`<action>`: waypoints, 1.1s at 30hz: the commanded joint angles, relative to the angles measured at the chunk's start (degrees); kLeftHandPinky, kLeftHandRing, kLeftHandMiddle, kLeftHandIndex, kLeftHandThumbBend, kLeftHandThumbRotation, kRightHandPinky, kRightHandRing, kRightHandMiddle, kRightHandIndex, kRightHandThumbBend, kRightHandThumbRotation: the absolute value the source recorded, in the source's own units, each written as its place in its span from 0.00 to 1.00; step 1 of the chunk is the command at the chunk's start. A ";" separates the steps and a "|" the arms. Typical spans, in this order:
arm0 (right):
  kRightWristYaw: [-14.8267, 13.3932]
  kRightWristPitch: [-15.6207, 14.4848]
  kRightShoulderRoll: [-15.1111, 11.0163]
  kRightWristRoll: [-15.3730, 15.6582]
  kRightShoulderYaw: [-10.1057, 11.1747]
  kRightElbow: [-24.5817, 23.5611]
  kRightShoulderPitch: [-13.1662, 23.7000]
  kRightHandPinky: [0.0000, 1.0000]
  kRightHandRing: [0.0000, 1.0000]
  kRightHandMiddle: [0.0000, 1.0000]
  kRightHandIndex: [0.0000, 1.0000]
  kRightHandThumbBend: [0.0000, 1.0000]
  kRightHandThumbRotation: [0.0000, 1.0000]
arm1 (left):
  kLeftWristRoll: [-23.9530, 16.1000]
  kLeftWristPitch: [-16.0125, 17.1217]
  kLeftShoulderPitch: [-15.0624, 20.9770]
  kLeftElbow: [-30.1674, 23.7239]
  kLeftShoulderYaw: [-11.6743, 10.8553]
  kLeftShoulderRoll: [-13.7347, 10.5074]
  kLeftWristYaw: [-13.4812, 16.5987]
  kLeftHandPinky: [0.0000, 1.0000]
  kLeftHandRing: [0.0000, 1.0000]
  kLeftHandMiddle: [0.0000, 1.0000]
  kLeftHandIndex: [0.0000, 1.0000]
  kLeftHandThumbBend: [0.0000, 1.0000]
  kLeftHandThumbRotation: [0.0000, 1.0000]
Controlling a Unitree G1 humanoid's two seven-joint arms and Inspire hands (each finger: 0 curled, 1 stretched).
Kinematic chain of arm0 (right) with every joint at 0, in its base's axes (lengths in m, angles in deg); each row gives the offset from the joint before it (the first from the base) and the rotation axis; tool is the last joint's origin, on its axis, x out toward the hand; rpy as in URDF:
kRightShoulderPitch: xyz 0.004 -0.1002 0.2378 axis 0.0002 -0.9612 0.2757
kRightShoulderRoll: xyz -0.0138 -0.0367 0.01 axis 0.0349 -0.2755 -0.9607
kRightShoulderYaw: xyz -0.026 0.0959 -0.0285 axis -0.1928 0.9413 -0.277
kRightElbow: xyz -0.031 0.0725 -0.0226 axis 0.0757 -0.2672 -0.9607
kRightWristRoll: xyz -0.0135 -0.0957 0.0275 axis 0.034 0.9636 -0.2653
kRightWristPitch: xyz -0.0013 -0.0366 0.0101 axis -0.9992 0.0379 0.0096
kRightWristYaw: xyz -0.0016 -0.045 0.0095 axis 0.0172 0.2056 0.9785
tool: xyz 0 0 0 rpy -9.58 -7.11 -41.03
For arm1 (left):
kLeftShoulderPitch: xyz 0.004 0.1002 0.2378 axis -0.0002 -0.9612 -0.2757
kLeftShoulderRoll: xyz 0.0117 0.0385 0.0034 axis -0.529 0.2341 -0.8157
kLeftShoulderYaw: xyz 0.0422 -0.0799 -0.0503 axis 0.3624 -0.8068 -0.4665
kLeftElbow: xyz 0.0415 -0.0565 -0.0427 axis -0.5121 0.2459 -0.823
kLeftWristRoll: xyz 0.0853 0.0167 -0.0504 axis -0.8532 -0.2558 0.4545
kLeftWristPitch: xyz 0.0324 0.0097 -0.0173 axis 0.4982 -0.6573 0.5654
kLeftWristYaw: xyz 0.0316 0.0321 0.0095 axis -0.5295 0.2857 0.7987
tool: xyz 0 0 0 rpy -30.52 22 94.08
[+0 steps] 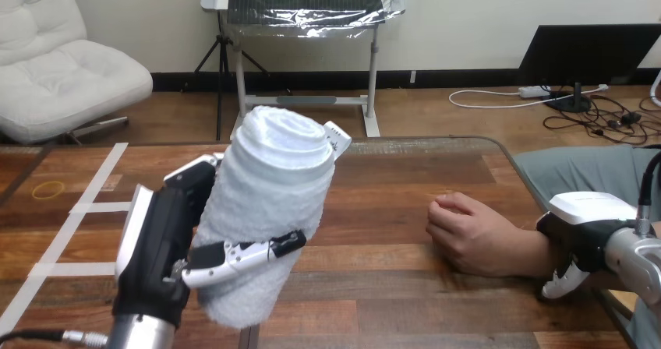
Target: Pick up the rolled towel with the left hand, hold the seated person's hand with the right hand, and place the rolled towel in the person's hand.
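head view puts my left hand (pixel 160 240) low and close, and i see it clamped on the rolled towel (pixel 269 201): the thumb (pixel 249 254) lies across the roll's near side, and fingertips (pixel 337 136) peek out from behind its upper end. the towel stands roughly upright in that grip, tilted so its spiral top leans away from the palm and toward my other hand, and its lower end hangs below the thumb, off the table (pixel 405 178) as far as i can judge. the roll fills the whole grasp, with the palm pressed against its side. my right hand (pixel 581 224) sits well apart from the towel, closing over the person's forearm (pixel 526 255) just behind the wrist; its white back faces up and one digit hooks down the forearm's near side, while the other fingers are hidden from me. the person's hand (pixel 468 232) rests on the wood just past my right hand, on the side facing the towel, with its fingers loosely curled in. between that hand and the towel lies bare tabletop. beyond my left hand, on the side away from the towel, pale tape lines (pixel 93 185) cross the wood, with a small yellow ring (pixel 48 189) lying farther out.
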 commanded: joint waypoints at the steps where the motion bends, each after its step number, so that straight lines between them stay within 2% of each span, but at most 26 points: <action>1: -1.90 0.77 1.23 -1.13 -0.03 2.09 3.64 0.36 0.42 0.50 0.61 0.63 0.11 | -0.65 -0.10 6.41 1.91 -0.13 -0.32 0.24 0.43 0.44 0.47 0.55 0.61 0.07; 8: -3.74 1.81 1.10 -1.44 -0.08 3.34 3.60 0.30 0.37 0.45 0.54 0.63 0.09 | -2.76 -2.50 9.80 4.78 0.08 -0.12 1.36 0.37 0.40 0.46 0.54 0.62 0.10; 12: -4.85 1.65 1.09 -1.30 0.00 3.39 3.35 0.28 0.35 0.44 0.52 0.63 0.09 | -3.70 -2.76 11.89 7.03 0.21 0.02 1.85 0.34 0.38 0.45 0.54 0.62 0.09; 20: -7.32 1.50 1.14 -1.47 0.52 3.06 2.65 0.26 0.33 0.44 0.50 0.62 0.09 | -3.44 -4.13 15.79 11.07 0.51 0.78 1.92 0.36 0.40 0.45 0.53 0.62 0.04; 33: -9.84 2.01 0.69 -3.04 1.62 1.38 1.49 0.23 0.31 0.41 0.45 0.59 0.01 | -5.56 -4.00 20.78 16.29 1.49 1.28 3.28 0.38 0.41 0.44 0.53 0.63 0.04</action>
